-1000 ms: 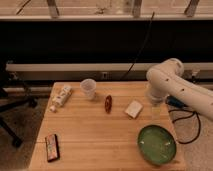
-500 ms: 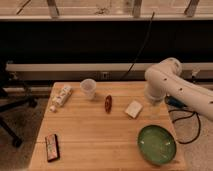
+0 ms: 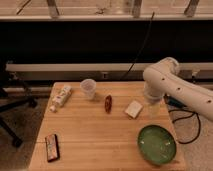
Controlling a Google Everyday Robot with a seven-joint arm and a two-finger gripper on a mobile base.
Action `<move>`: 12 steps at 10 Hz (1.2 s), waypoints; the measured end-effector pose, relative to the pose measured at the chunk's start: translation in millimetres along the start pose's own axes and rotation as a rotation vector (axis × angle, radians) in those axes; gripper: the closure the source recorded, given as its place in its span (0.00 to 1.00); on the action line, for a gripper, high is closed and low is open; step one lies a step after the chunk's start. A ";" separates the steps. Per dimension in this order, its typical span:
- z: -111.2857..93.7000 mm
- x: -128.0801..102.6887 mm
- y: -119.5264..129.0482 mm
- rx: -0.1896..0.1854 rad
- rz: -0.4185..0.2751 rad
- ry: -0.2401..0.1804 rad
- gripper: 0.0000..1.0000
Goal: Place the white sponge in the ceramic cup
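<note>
Shows the white sponge (image 3: 133, 108) as a small, plain off-white block, flat and close to square, lying on the wooden counter (image 3: 95, 135) right of centre. Gives it no clear long axis; sets its edges askew to the counter's front edge. Places it at 4 o'clock from the ceramic cup (image 3: 88, 88), well apart, with a reddish-brown object (image 3: 108, 103) between. Shows the cup pale, handleless, upright, mouth up. Finds the hand (image 3: 152, 107) just at 3 o'clock of the sponge, well above the counter, below the white arm (image 3: 165, 80); cannot tell how far open, nor whether holding anything. Puts the green plate (image 3: 157, 144) at 5 o'clock from the sponge
</note>
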 end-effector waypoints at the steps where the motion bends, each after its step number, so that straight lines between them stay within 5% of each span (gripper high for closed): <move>1: 0.0 -0.3 -0.7 0.001 -0.005 0.001 0.20; 3: 2.6 0.7 -1.7 0.000 -0.021 -0.008 0.20; 7: 43.1 1.9 -22.3 0.024 -0.168 -0.074 0.20; 12: 79.8 3.7 -48.3 0.008 -0.257 -0.138 0.20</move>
